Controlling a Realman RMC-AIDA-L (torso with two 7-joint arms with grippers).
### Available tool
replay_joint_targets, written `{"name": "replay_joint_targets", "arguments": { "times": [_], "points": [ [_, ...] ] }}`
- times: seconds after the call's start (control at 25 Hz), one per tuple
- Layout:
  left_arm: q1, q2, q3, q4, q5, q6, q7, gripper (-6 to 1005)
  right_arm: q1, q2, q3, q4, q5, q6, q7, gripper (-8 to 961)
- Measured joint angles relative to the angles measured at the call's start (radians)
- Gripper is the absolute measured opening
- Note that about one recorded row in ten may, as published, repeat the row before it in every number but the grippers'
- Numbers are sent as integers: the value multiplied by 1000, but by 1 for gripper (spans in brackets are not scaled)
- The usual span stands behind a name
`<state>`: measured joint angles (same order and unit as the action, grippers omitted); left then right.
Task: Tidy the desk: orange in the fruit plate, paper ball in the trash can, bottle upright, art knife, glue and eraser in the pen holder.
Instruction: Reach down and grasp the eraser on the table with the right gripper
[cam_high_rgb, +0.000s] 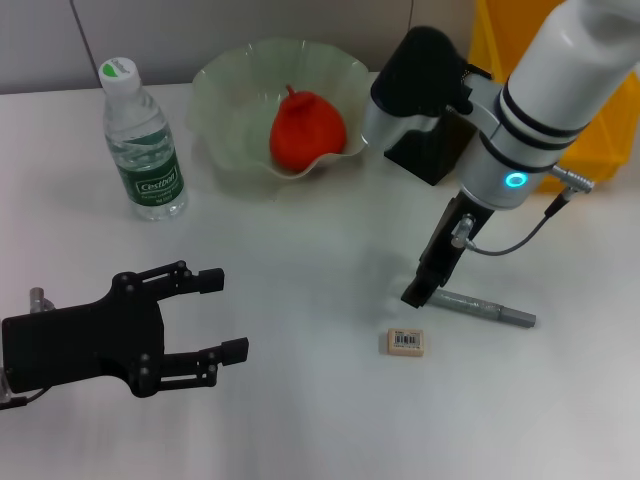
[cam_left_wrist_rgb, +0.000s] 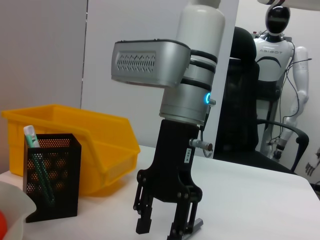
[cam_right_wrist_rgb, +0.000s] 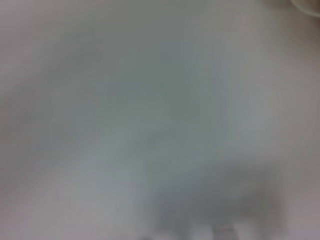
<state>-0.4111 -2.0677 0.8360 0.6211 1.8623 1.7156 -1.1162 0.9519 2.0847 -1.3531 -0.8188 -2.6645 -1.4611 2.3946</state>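
Now, step: art knife (cam_high_rgb: 487, 311) pickup.
Right claw (cam_high_rgb: 418, 293): jaws apart over the knife's end.
Left claw (cam_high_rgb: 222, 315): open, idle.
Next: close, carry to pen holder (cam_left_wrist_rgb: 50, 176).

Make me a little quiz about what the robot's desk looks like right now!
1. True or false: the bottle stands upright.
2. Where is the orange? A) on the bare table B) in the fruit plate C) in the pen holder
3. Fill in: the right end effector is down at one end of the grey ____, near the eraser.

Key: 1 true; 2 B; 3 art knife. The left end effector waits open, away from them.
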Motion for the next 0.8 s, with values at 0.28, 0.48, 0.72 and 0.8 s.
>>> {"name": "replay_joint_targets", "arguments": {
  "times": [0.28, 0.48, 0.72, 0.8],
  "points": [
    [0, 0, 0, -1, 0, -1, -2, 827, 6, 1, -12, 51, 10, 34, -11, 607],
    [0, 0, 0, -1, 0, -1, -4, 827, 8, 1, -12, 66, 14, 47, -15, 514],
    [0, 0, 1, -1, 0, -1, -5, 827, 10, 2, -12, 84, 14, 67, -24, 370],
    [-1, 0, 1, -1, 0, -1, -5, 827, 11, 2, -12, 88, 14, 69, -24, 372]
  ]
}}
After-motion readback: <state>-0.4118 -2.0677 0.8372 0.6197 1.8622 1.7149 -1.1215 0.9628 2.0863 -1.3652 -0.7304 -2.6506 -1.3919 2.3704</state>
